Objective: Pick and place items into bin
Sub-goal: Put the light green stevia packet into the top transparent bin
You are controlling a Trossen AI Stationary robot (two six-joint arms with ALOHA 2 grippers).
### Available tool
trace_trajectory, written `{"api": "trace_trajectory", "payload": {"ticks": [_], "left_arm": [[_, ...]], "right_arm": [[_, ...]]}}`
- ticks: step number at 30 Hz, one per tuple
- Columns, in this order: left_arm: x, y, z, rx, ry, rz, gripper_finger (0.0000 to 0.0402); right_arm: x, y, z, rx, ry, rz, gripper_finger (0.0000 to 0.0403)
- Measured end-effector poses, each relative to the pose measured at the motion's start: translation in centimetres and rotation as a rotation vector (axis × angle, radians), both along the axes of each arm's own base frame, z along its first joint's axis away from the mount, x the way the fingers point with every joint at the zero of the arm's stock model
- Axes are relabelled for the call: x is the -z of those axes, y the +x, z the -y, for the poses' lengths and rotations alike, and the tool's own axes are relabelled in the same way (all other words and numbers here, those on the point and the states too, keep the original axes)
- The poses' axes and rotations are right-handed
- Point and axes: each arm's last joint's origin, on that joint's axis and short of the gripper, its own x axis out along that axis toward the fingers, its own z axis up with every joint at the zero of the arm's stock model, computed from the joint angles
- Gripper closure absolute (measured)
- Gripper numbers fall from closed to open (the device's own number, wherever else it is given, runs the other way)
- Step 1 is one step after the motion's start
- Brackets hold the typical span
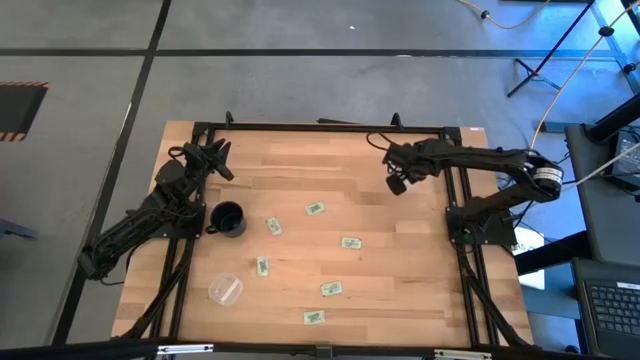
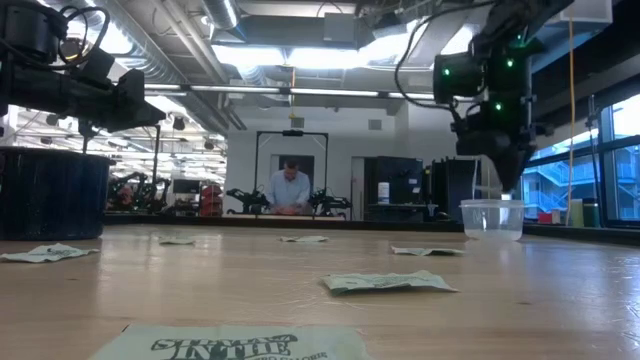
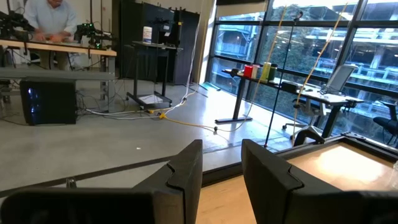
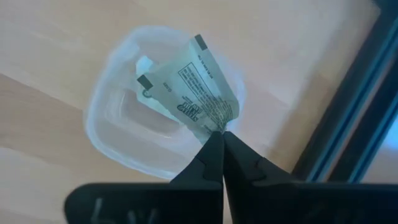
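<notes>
My right gripper (image 4: 219, 134) is shut on a pale green packet (image 4: 193, 87) and stands right over a clear plastic bin (image 4: 106, 134), near the table's far right part (image 1: 397, 183). A second pale shape (image 4: 145, 70) lies in the bin behind that packet. In the low view the fingers point down just above the bin (image 2: 492, 218). Several more packets lie flat on the wood, such as one (image 1: 315, 209) and another (image 1: 350, 242). My left gripper (image 3: 221, 180) is open, waiting above the table's left side (image 1: 215, 160) beside the black cup (image 1: 228, 218). My right gripper pinches the packet by one end (image 4: 214, 122) between its two fingertips (image 4: 208, 149), coming from above and pointing down. The packet hangs below the fingers into the bin's opening, slightly bent. Whether its lower end touches the bin's floor cannot be told.
A second clear plastic piece (image 1: 226, 290) sits near the table's near left corner. The black frame rails (image 1: 460, 190) run along the table's right side close to my right gripper. Packets lie around the table's centre. A person stands at a bench far behind (image 2: 290, 188).
</notes>
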Motion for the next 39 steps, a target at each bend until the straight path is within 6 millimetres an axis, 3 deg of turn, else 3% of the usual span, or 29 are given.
{"api": "trace_trajectory", "payload": {"ticks": [9,26,35,39], "left_arm": [[0.0,0.0,0.0,0.0,0.0,0.0,0.0295],[0.0,0.0,0.0,0.0,0.0,0.0,0.0295],[0.0,0.0,0.0,0.0,0.0,0.0,0.0295],[0.0,0.0,0.0,0.0,0.0,0.0,0.0295]], "right_arm": [[1.9,-0.3,-0.2,-0.014,0.023,0.023,0.0401],[2.2,-0.3,-0.2,-0.024,0.016,0.034,0.0366],[2.2,-0.2,-0.2,-0.022,0.012,0.041,0.0308],[1.1,0.2,0.0,-0.024,0.011,0.042,0.028]]}}
